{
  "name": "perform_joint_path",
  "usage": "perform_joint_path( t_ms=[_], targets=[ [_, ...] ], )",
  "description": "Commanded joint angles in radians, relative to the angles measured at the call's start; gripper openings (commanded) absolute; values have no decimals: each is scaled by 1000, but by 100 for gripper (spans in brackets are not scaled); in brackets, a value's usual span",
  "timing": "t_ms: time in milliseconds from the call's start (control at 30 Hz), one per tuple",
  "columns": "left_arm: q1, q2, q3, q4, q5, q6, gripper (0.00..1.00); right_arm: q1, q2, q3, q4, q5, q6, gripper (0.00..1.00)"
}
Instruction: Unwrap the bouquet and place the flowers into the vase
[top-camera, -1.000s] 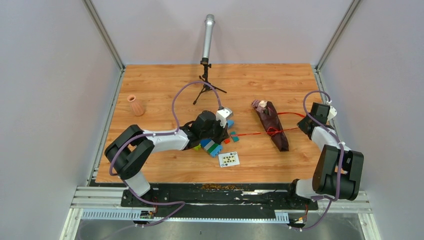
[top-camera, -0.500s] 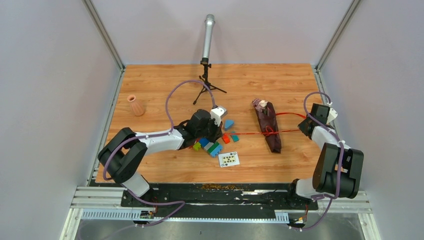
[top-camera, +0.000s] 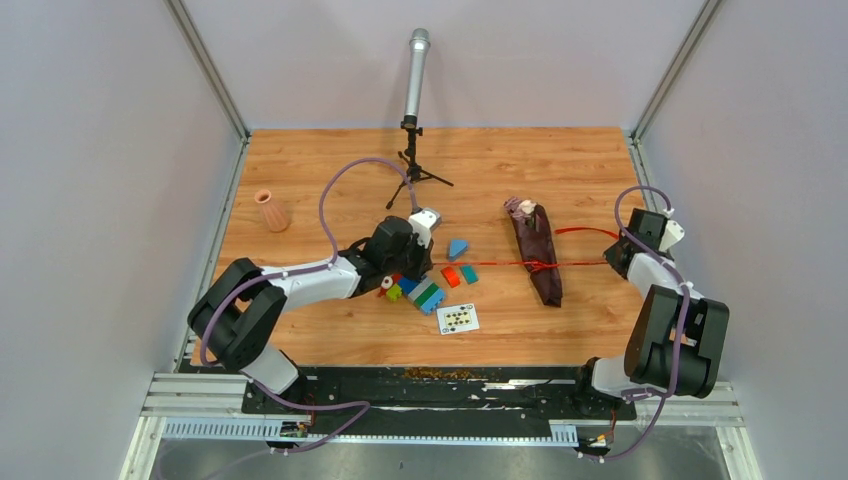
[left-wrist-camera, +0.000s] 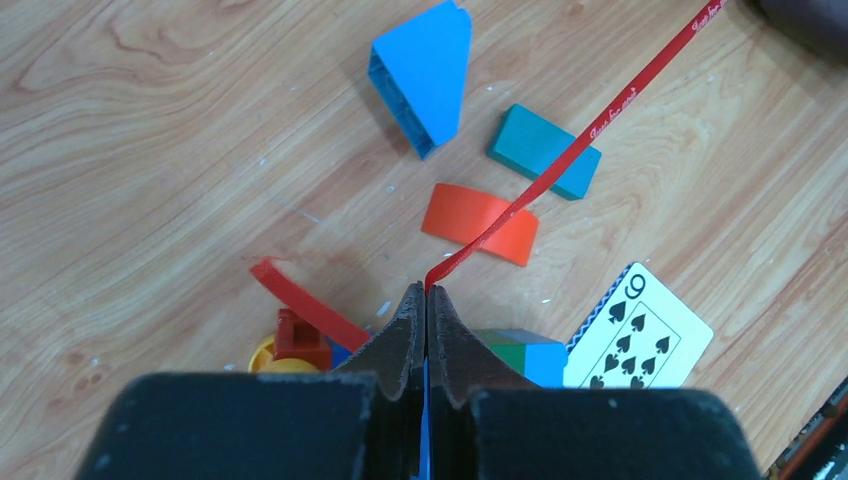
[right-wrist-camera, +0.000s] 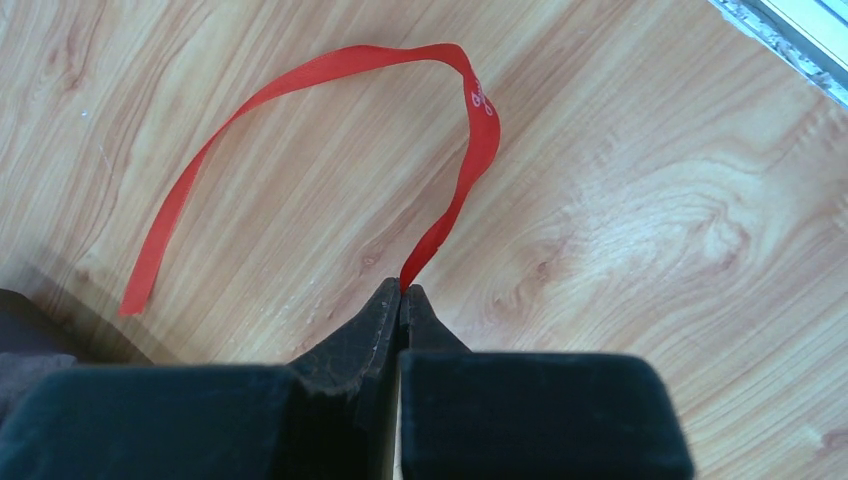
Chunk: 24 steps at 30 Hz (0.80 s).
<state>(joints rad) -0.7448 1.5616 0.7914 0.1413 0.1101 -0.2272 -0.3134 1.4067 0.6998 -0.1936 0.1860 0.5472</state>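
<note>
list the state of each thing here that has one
left fingers, shut on the ribbon
right fingers, shut on the ribbon
ribbon, pulled straight, tied round the bouquet
bouquet, wrapped, lying flat
vase, upright, nothing sticking out
playing card, face up

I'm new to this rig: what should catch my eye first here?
A red ribbon stretches across mid-table, pinched by the shut left tool and shut right tool. It is knotted round the dark maroon bouquet lying right of centre. The pink vase stands alone at far left.
</note>
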Motion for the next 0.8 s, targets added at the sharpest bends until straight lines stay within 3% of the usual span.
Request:
perform_joint_path(
  t_ms=[0, 633, 700, 767],
  targets=[
    [23, -58, -17, 0, -25, -17, 0, -18, -12, -13, -9, 23, -13, 0],
    [114, -149, -30, -58, -30, -4, 0, -88, -41, -24, -18, 2, -50, 0],
    [114, -155, -19, -68, -13, 6, 4, -87, -45, -16, -25, -9, -69, 19],
    [114, -166, 0, -90, -6, 12, 20, -88, -66, -10, -38, -19, -86, 39]
  ],
)
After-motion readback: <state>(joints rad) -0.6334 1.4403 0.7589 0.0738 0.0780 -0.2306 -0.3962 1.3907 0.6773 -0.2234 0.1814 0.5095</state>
